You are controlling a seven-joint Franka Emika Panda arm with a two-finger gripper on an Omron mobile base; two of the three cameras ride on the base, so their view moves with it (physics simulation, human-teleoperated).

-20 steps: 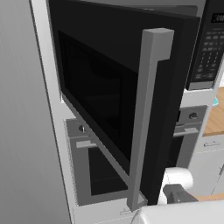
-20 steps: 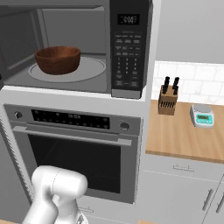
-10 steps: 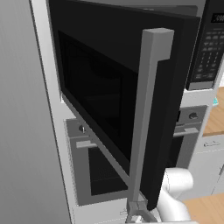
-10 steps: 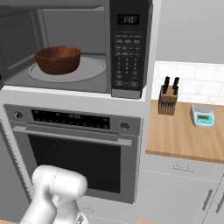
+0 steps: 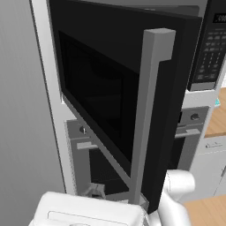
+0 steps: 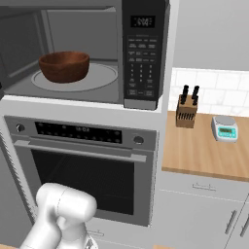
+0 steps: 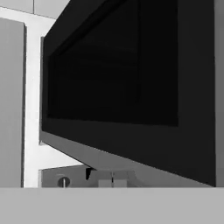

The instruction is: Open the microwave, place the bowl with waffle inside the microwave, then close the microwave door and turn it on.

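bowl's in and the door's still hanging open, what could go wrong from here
1. The microwave door stands wide open, and the arm is low beneath its bottom edge; rising could knock the door.
2. The shut claw sits under the door, not at the handle, so a push may slip off.
3. A hard swing shut could jolt the bowl on the turntable.

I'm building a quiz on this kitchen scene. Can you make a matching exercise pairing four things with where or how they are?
Things:
1. bowl
2. microwave door
3. knife block
4. oven

Places or states:
A. swung open
B. below the microwave, door shut
C. on the turntable inside the microwave
D. on the wooden counter, beside a scale

Pairs: 1-C, 2-A, 3-D, 4-B
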